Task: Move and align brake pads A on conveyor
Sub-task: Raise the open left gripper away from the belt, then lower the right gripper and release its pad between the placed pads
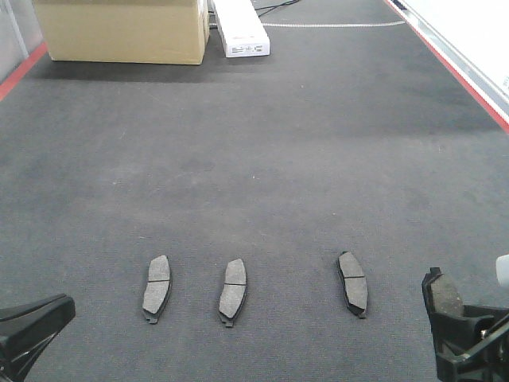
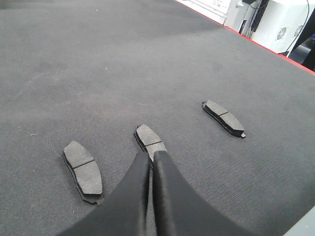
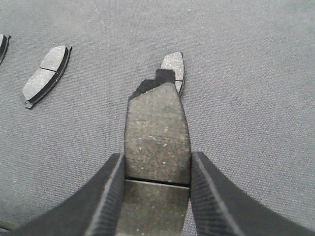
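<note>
Conveyor (image 1: 262,151): dark felt-like belt, red edge stripes. Brake pads A: three lie in a row across the lower front view, left (image 1: 157,286), middle (image 1: 233,291), right (image 1: 353,283); a fourth (image 3: 157,132) is clamped between the right gripper (image 3: 156,169) fingers. Left gripper (image 2: 150,162): fingers together, holding nothing. Upper left: cardboard box (image 1: 123,30), white box (image 1: 241,28).

Three pads (image 1: 157,287) (image 1: 233,291) (image 1: 353,282) lie in a row on the conveyor (image 1: 262,151). The fourth pad (image 1: 447,294) is right of the row, in the right tool (image 1: 453,318). Behind, far off, a box (image 1: 123,30) stands.
</note>
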